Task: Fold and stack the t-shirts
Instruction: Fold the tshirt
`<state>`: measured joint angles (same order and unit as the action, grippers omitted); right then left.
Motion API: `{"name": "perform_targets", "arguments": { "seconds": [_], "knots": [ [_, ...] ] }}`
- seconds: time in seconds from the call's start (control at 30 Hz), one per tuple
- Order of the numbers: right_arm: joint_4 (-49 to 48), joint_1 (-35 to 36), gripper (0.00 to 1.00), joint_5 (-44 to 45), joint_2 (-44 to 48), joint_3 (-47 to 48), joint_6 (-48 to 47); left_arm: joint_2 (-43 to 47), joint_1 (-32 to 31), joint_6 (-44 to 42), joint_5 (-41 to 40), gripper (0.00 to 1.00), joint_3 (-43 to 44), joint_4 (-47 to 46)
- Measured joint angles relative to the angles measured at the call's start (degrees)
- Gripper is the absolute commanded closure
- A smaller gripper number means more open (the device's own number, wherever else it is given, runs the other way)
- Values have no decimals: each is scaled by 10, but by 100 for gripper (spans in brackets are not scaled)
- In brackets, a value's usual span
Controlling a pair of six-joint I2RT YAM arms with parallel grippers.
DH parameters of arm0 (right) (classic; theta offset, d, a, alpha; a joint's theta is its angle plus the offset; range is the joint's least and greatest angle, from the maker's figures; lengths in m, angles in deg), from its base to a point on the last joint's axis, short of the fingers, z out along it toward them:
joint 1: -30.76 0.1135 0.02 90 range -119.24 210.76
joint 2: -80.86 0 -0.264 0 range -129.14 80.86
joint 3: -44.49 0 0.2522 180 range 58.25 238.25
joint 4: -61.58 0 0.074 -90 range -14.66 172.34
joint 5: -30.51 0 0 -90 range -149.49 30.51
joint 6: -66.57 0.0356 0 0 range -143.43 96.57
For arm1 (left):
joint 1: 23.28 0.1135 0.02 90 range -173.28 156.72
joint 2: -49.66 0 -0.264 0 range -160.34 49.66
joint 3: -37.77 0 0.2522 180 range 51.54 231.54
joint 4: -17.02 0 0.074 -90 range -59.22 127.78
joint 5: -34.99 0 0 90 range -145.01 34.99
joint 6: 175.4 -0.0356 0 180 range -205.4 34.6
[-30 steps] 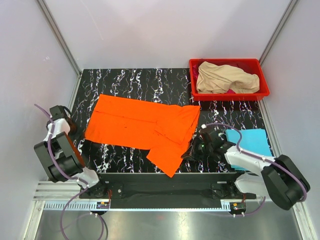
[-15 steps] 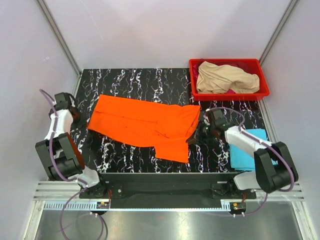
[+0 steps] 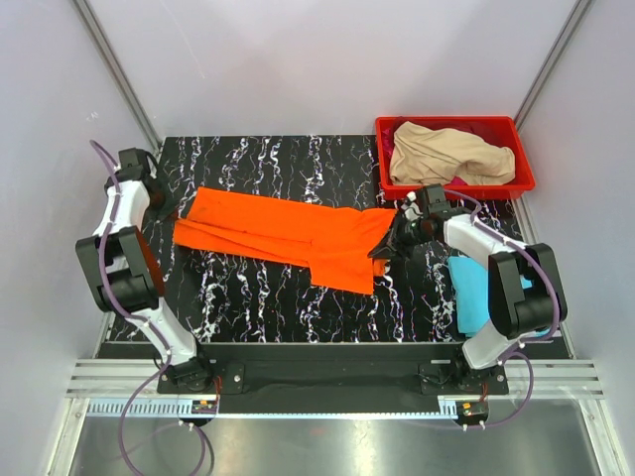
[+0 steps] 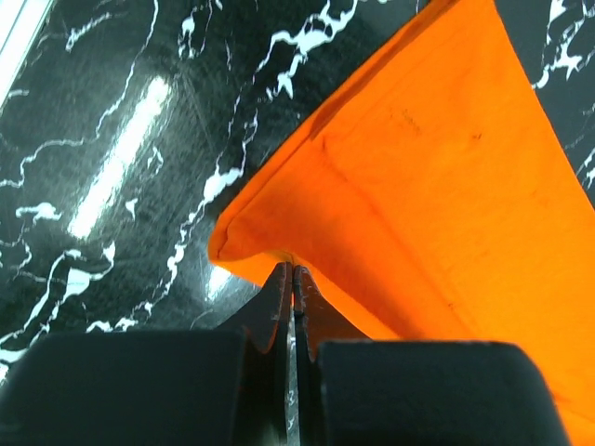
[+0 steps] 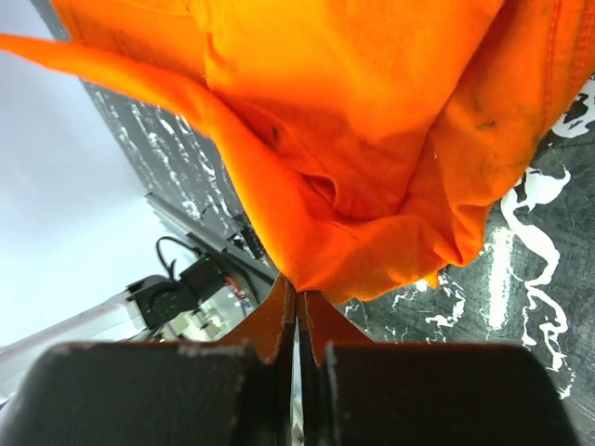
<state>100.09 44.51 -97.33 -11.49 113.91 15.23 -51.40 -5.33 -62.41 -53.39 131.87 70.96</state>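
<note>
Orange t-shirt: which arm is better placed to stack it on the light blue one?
Probably the right: the light blue t-shirt lies beside that arm, and the right pincer grips the nearer end of the orange t-shirt; the left pincer grips the far end.

magenta shirt (image 3: 457,181) — mostly hidden under beige shirt (image 3: 446,154).

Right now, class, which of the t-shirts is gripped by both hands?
The orange t-shirt: the left hand and right hand pinch its opposite ends. The light blue t-shirt and beige t-shirt are in neither hand.
</note>
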Motion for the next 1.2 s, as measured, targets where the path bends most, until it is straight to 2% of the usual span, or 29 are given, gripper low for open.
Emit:
{"name": "perform_targets", "arguments": {
  "seconds": [0.37,0.67,0.97,1.17,1.2],
  "knots": [
    [29,-26,97,-40,-75,78,-1,-78,-1,0,0,100,54,10],
    [65,-30,98,-54,-97,110,-36,-92,-5,0,-3,100,62,14],
    [88,-8,96,-75,-75,-11,-92,17,6,14,-77,100,-84,29],
    [100,32,96,-84,-46,-70,-106,75,70,39,-111,100,-181,41],
    [102,35,95,-86,-36,-76,-108,87,79,41,-118,97,-197,43]
  ]
}}
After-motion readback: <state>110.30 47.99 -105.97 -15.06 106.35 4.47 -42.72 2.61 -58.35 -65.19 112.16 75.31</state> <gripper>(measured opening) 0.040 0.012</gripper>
